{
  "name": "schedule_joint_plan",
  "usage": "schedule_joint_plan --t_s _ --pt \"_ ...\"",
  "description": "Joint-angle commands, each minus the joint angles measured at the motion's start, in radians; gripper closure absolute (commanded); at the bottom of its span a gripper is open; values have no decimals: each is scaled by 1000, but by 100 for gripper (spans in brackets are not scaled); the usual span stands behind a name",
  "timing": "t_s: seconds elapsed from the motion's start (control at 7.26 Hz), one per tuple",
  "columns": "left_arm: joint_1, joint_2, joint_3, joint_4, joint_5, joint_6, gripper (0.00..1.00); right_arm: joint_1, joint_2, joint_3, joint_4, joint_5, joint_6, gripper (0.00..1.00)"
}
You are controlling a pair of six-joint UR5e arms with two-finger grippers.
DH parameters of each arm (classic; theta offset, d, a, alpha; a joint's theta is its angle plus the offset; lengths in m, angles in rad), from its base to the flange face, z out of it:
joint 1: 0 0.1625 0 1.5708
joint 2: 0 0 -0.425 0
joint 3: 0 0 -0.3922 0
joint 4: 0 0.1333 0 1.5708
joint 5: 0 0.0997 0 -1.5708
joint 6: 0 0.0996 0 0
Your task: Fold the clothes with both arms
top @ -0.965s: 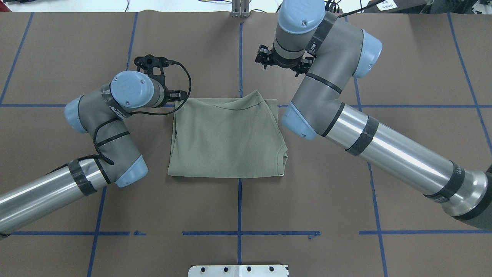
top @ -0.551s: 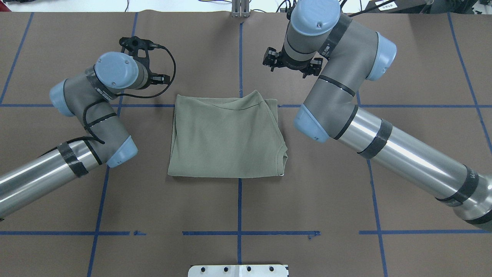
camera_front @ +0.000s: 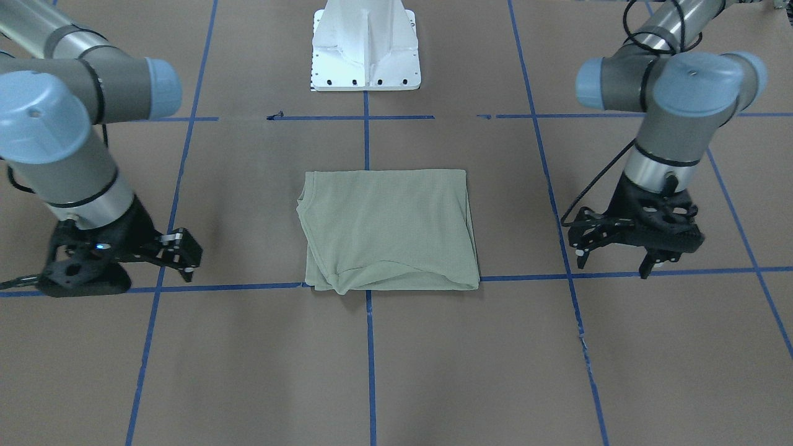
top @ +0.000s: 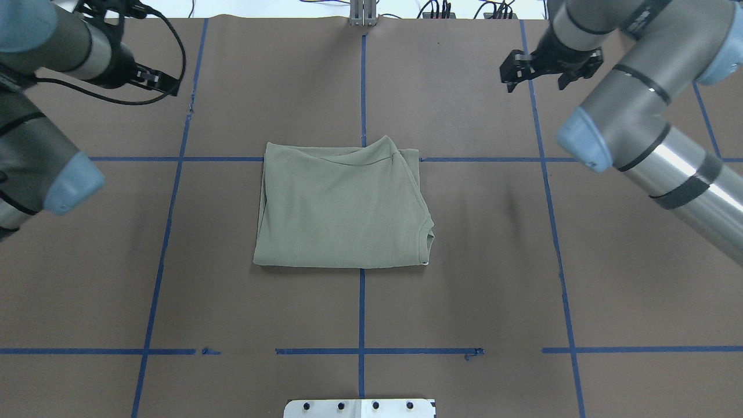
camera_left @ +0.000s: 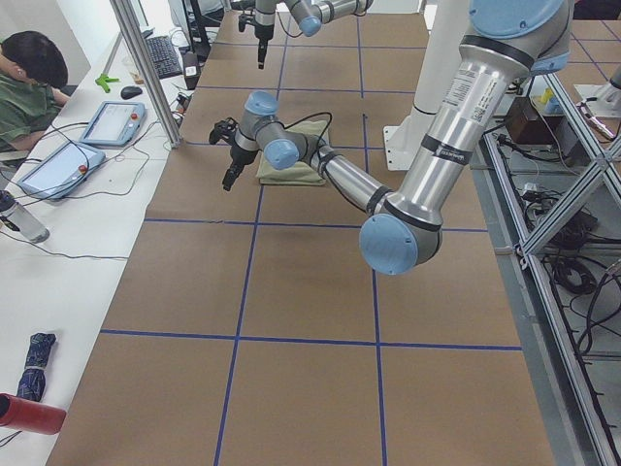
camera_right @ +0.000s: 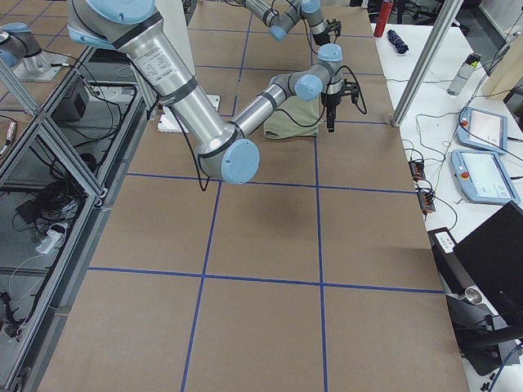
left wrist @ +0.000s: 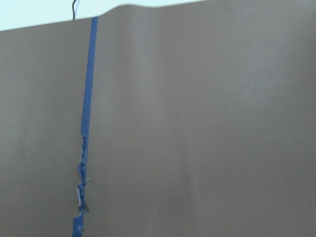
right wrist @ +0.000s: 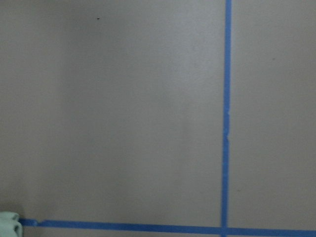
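Left pincer (camera_front: pixel 613 257): spread, holding nothing, hanging above the brown paper-covered desk (top: pixel 464 290) toward its far left part. Right pincer (top: pixel 538 72): also spread and empty, over the far right part. Both wrist views showed almost only brown paper and the blue tape lines (top: pixel 361 313).

Change noted: a second earlier I had both pincers just beside the far corners of the sage-green long-sleeved knit shirt (top: pixel 342 212). Since then both arms had swung outward, each toward its own end of the desk, and now stood well apart from the cloth.

The shirt itself had not shifted. It lay at the middle of the desk as a compact rectangle, sleeves tucked out of sight, a small folded flap at its right edge near the near corner. One layer bulged slightly along the far edge. The white metal pedestal base (camera_front: pixel 365 49) sat at the near edge, untouched.

Reading: with nothing gripped and both arms backing away, I judged the folding done, or nearly so. That far-edge bulge was the only thing that might need another smoothing pass.
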State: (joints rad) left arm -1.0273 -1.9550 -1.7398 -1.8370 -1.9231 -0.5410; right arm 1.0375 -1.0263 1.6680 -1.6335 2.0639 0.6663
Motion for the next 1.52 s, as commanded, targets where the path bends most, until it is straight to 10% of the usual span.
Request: schedule_joint_plan --t_s 0.0,0.41,1.38 --pt "-274 179 -95 68 -242 410 0 286 -198 75 -117 158 -512 0" --pt "-474 400 -74 68 -346 642 0 487 -521 75 -101 223 -695 0" --pt "-616 492 -10 217 -505 647 0 526 -667 123 11 239 -680 0"
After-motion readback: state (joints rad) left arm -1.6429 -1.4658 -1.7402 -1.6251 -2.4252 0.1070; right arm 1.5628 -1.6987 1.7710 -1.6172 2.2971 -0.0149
